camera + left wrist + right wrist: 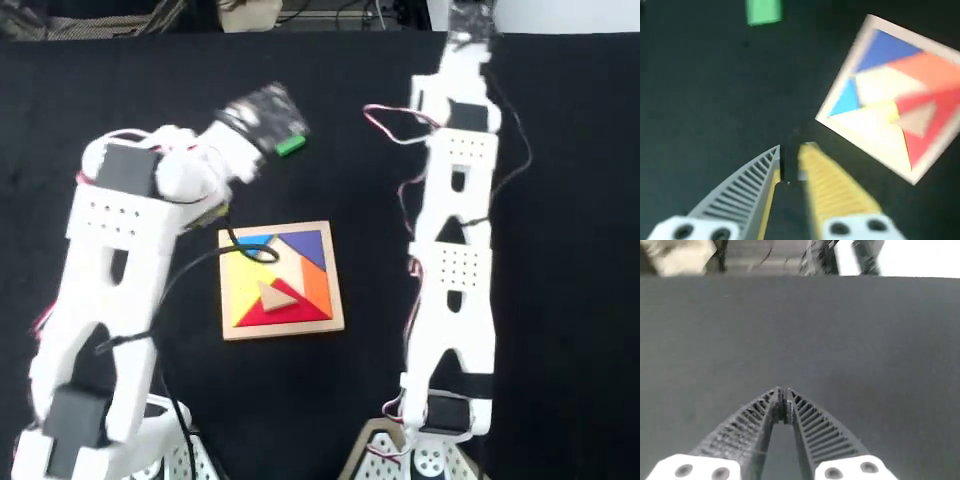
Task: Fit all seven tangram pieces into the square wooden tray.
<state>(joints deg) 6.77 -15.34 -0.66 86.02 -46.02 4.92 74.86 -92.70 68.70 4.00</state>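
Note:
The square wooden tray (285, 328) lies between the two arms and holds several coloured tangram pieces: blue, orange, yellow and red. A small tan triangle (277, 295) rests on top of the red one. A green piece (289, 146) lies loose on the black cloth beyond the tray. My left gripper (275, 115) hovers just beside the green piece, fingers still closing, with nothing between them. In the left wrist view the green piece (763, 11) lies ahead of the left gripper (791, 148), and the tray (866, 150) is off to one side. My right gripper (784, 394) is shut and empty over bare cloth at the table's far edge (470, 25).
A black cable (255, 250) from the left arm loops over the tray's far-left corner. The right arm (455, 250) stretches straight along the table to the right of the tray. Clutter lies beyond the far table edge (680, 255).

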